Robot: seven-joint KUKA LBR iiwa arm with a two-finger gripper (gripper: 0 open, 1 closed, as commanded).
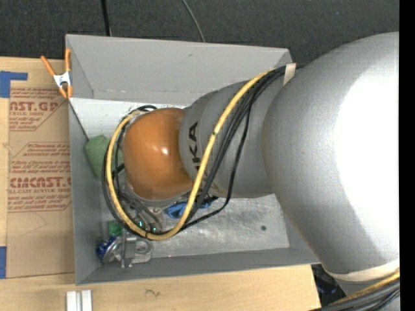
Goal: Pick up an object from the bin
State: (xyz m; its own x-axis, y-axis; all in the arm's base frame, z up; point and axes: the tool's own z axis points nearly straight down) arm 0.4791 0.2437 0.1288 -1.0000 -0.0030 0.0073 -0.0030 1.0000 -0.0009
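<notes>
The pincer (133, 250) is seen low in the grey metal bin (194, 63), close to the near wall and to the left-hand corner of the view. Only its metal end is shown, below the orange cover (152, 154) of the wrist. How far it is open cannot be told, and nothing can be made out in its grasp.

A small blue object (104, 249), shiny and of unclear shape, is seen just beside the pincer on its left. It appears to touch the pincer, though contact cannot be confirmed. A small bright green piece (115, 228) is seen a little above the blue object, near the pincer's upper left. A pale green soft lump (96, 151) is found well above the pincer, against the left wall and apart from it. To the pincer's upper right a second blue thing (178, 210) is partly hidden under the wrist, so its kind cannot be named.

A yellow cable (170, 233) and black ones are looped round the orange cover and are carried down almost to the pincer. The large grey arm (337, 148) is seen to the pincer's right and above it. A bare stretch of bin floor is left to the pincer's right, below the arm.
</notes>
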